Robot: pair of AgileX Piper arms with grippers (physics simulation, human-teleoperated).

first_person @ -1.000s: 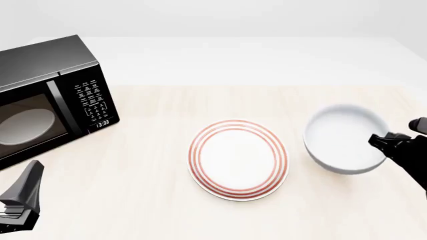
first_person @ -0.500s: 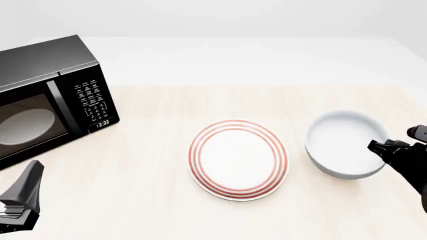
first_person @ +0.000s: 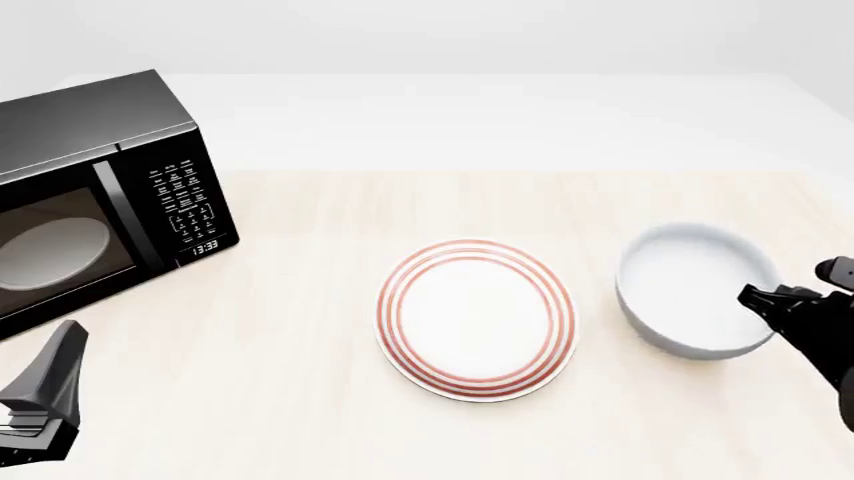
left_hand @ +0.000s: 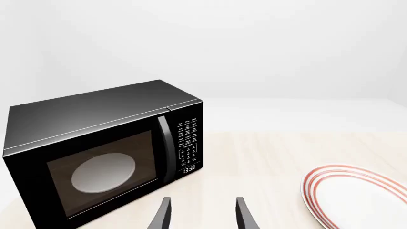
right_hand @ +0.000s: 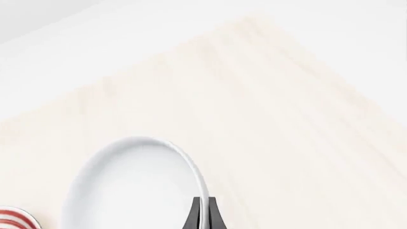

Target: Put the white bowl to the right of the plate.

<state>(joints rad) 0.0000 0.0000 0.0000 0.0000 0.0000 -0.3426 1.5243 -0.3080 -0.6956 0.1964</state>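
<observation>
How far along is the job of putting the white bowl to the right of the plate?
Done: the white bowl sits on the table right of the plate, apart from it. In hand: the right end effector pinches its rim. Left: release and withdraw. The left end effector is open, idle.

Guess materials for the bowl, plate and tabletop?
White bowl: looks glazed ceramic, glossy with soft shading, though it could be plastic. Plate: similar smooth white finish, red rings seemingly painted. Table: pale wood, faint straight grain, matte. It's a render, so only appearance.

A glossy white bowl (first_person: pixel 694 290) and smooth plate (first_person: pixel 477 318) sit on pale matt wood-grain table (first_person: pixel 307 330) beside a glossy black microwave (first_person: pixel 94 190).
</observation>
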